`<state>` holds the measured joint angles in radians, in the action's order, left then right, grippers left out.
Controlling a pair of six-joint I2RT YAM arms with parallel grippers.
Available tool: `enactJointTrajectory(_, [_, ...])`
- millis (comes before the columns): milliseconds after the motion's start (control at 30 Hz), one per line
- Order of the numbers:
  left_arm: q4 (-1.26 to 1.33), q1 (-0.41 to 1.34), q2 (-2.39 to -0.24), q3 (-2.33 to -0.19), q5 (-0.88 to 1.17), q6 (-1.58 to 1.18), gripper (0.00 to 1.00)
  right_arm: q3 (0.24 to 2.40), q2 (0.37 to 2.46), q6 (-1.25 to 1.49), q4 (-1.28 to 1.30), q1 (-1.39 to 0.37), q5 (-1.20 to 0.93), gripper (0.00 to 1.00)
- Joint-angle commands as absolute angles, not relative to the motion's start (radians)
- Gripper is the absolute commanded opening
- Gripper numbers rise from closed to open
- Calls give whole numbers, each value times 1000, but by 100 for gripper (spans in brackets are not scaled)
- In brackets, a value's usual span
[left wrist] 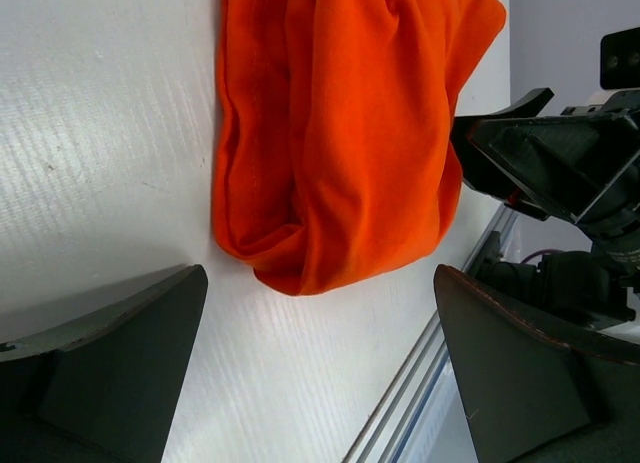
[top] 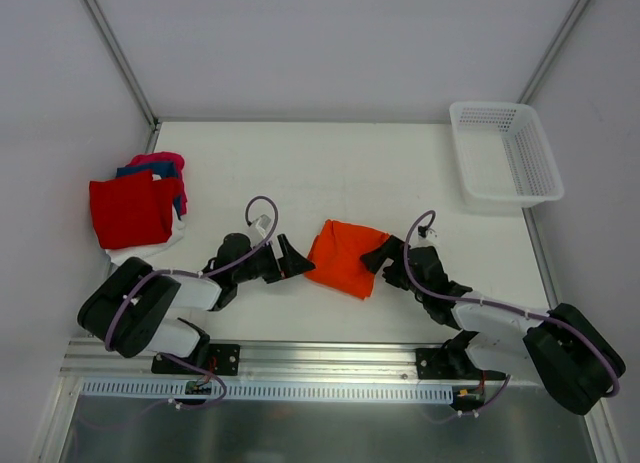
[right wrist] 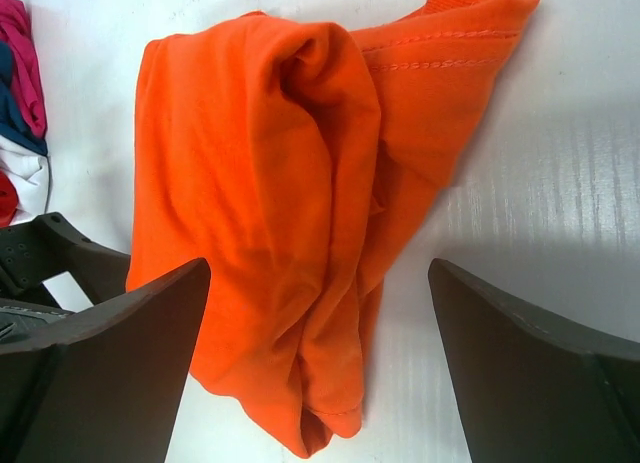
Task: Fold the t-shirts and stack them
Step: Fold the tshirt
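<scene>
Far left: stack of folded t-shirts (top: 135,211), red on top, with blue, magenta and white edges showing beneath. This part of the task looks done.

Left of centre: left gripper (top: 291,257), jaws spread wide and holding nothing, just beside the orange t-shirt (top: 342,257).

Centre: that shirt lies on the table (top: 330,168), rumpled and only loosely doubled over, well apart from the stack. It appears to need a tidier fold, then a move onto the pile.

Right of centre: right gripper (top: 379,255), likewise spread and empty, at the shirt's other edge.

Far right: white mesh basket (top: 505,151), at the table's far corner.
</scene>
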<state>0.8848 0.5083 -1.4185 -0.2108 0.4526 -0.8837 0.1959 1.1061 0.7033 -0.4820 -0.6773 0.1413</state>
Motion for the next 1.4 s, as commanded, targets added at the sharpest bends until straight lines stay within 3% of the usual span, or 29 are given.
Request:
enactJointTrajectory(0, [764, 499, -1350, -236, 404, -816, 99, 172, 1135, 718, -351, -675, 109, 97])
enactJointTrajectory(500, [749, 499, -1356, -242, 405, -804, 99, 166, 1094, 718, -316, -675, 121, 97])
enactJointTrajectory(1367, [954, 497, -1543, -296, 508, -871, 99, 204, 1226, 750, -440, -736, 97, 96])
